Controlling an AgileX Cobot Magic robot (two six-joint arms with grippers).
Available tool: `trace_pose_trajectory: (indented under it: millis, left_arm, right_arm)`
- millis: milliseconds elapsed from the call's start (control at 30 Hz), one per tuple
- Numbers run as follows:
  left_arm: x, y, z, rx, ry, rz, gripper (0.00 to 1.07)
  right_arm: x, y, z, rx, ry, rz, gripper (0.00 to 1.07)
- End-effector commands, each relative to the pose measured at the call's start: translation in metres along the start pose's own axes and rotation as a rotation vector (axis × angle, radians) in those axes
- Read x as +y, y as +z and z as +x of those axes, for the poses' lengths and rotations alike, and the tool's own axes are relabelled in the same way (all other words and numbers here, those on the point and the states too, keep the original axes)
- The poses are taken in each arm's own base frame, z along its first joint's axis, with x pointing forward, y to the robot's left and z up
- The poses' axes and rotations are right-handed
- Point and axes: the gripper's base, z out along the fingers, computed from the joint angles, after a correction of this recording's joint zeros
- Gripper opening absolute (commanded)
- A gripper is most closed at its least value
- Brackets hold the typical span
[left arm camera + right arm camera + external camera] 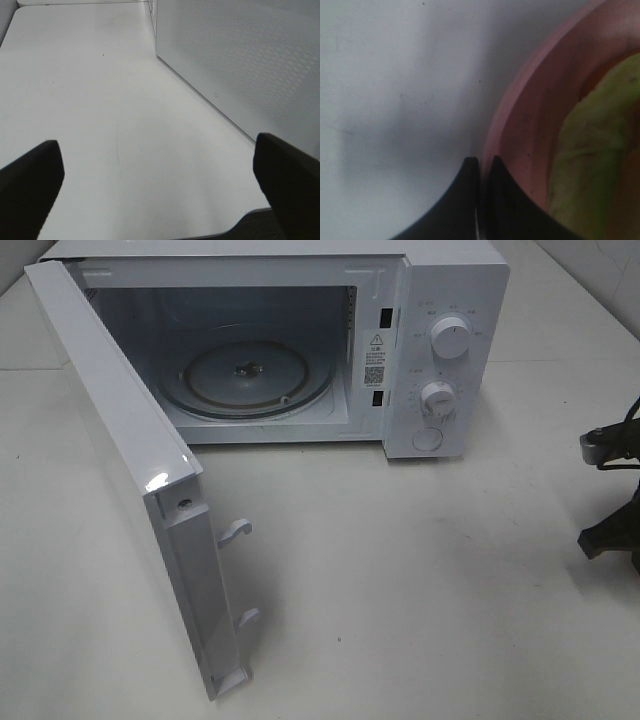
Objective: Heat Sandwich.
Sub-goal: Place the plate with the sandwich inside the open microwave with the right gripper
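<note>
Right hand (481, 167) pinched shut on pink plate (530, 100) rim, sandwich (590, 160) on plate, left hand (157, 155) wide open, microwave (455, 290) door open

left tool (160, 172): jaws spread wide | right tool (482, 167): jaws pressed together

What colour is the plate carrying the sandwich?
Pink. The plate shows best in the right wrist view.

The white table (420, 580) carries a white microwave (455, 365) set toward its far edge. The microwave's door (130, 470) is swung open over the tabletop and reaches toward the near edge. A pink plate (530, 120) rests on the table, but where along its edges cannot be told.
</note>
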Motion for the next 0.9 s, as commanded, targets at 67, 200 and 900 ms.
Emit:
trace_pose_trajectory:
  millis: [67, 200, 900]
  left_arm:
    - [0.000, -0.002, 0.001, -0.019, 0.000, 0.008, 0.98]
    - [0.000, -0.002, 0.001, -0.019, 0.000, 0.008, 0.98]
    - [0.000, -0.002, 0.001, -0.019, 0.000, 0.008, 0.98]
  right_arm:
    - [0.002, -0.006, 0.001, 0.011, -0.001, 0.016, 0.00]
    - [0.005, -0.016, 0.001, 0.004, -0.016, 0.066, 0.00]
    - [0.041, -0.050, 0.007, 0.011, -0.162, 0.126, 0.00]
